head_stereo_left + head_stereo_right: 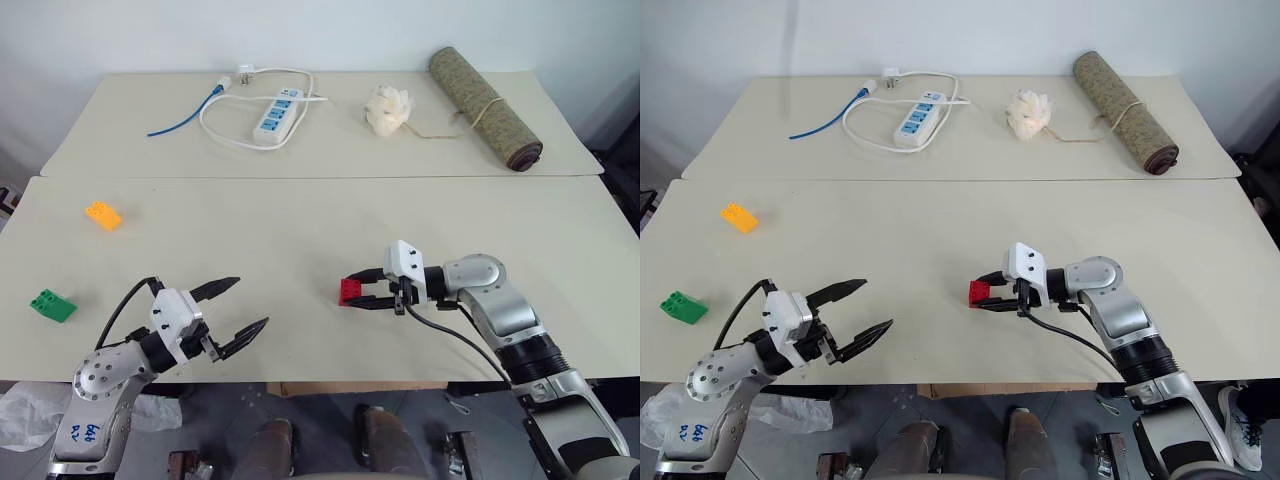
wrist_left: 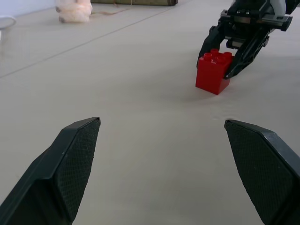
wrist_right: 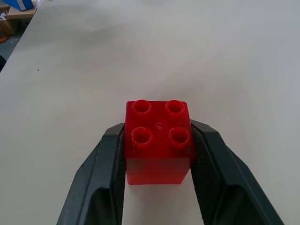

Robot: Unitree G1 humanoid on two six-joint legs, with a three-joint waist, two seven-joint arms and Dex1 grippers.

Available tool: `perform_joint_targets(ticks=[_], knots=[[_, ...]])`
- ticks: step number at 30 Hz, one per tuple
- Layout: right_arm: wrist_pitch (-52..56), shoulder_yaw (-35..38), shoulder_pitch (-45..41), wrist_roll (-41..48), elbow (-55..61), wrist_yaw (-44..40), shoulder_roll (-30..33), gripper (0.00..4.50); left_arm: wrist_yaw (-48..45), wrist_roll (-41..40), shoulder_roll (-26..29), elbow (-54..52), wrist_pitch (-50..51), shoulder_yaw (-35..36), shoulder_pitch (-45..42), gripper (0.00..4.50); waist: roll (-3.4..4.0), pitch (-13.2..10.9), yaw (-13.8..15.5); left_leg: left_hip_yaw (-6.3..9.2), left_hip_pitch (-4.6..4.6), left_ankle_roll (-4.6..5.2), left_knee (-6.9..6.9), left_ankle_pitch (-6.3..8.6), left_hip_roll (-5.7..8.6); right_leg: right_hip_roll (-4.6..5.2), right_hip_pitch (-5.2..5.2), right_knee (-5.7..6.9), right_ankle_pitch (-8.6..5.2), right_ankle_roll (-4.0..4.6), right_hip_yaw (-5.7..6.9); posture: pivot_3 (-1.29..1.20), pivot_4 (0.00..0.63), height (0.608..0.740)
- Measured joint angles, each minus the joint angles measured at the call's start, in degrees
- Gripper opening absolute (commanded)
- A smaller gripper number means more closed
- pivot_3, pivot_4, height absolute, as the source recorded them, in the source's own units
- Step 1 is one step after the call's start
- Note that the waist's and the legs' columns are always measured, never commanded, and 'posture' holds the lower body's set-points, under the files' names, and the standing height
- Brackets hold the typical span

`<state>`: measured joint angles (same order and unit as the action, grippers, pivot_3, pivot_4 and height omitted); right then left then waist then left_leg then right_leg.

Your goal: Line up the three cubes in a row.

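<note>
Our right tool [image 1: 372, 295] clamps the red cube [image 3: 158, 143] by its smooth, probably slippery sides; it looks rigid and light, seemingly resting mid-bench [image 1: 300, 230]. Left tool [image 1: 240, 310] stands apart.

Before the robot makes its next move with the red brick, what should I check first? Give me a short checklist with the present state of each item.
1. Red brick sits between the right gripper jaws, one jaw at each side: ok.
2. Red brick upright on the table, studs up: ok.
3. Jaws fully released from the brick: not yet.
4. Left gripper open and holding nothing: ok.
5. Green brick and orange brick lined up with the red one: not ok, both lie far to the left, apart from each other.
6. Power strip and rolled mat away from the bricks, on the far table: ok.
</note>
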<state>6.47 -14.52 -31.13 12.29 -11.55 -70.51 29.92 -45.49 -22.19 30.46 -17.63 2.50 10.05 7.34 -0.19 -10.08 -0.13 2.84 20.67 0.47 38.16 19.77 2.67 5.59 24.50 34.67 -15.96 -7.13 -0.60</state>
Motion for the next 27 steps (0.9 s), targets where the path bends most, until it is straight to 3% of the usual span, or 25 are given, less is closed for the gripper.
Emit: perform_joint_targets(ticks=[3,6,11,16,21,27], knots=[[0.4,0.1,0.1,0.0,-1.0,-0.1,0.0,3.5,0.8,0.0,-0.4,0.3,-0.1,0.3,0.0,4.5,0.0,0.0,0.0,0.0,0.01,0.0,-0.01,0.0,0.0,-0.01,0.02,-0.01,0.0,0.0,0.0,0.0,0.15,0.74],[0.2,1.7,-0.5,1.3,-1.0,-1.2,0.3,4.48,6.2,0.0,-4.2,0.7,-1.9,4.3,-0.1,4.5,0.0,0.0,0.0,-0.01,0.02,0.0,0.01,0.0,-0.01,-0.02,0.03,0.0,0.0,0.0,0.0,0.0,0.15,0.74],[-4.0,8.7,-1.4,8.7,-0.9,-7.7,1.3,4.48,13.5,-0.1,-6.3,1.0,-3.8,14.4,5.1,4.5,0.0,0.0,-0.1,-0.03,0.01,-0.06,-0.03,0.04,-0.12,-0.11,0.02,-0.06,0.0,0.0,0.0,0.0,0.15,0.74],[-10.2,11.4,0.5,14.1,-2.5,-14.5,-1.3,4.48,19.5,-1.4,-13.1,2.0,-5.4,23.7,15.0,4.5,-0.04,0.0,0.0,-0.08,0.01,0.01,0.03,0.12,-0.15,-0.09,-0.01,-0.19,0.0,0.0,-0.01,0.0,0.15,0.74],[-19.0,12.7,3.5,18.3,-4.8,-17.6,-8.8,4.48,26.8,-7.7,-23.9,5.3,-9.0,32.7,20.1,4.5,-0.1,0.0,0.0,-0.09,-0.12,0.04,0.04,0.2,-0.17,-0.09,-0.17,-0.36,0.0,0.0,-0.01,0.0,0.15,0.74],[-19.7,12.3,3.6,18.8,-5.5,-17.8,-9.6,4.48,28.5,-10.6,-24.0,13.3,-10.8,37.6,20.5,4.5,-0.19,0.1,0.2,-0.05,-0.14,0.04,0.11,0.22,-0.14,-0.03,-0.21,-0.3,-0.01,0.01,0.04,0.0,0.15,0.74]])
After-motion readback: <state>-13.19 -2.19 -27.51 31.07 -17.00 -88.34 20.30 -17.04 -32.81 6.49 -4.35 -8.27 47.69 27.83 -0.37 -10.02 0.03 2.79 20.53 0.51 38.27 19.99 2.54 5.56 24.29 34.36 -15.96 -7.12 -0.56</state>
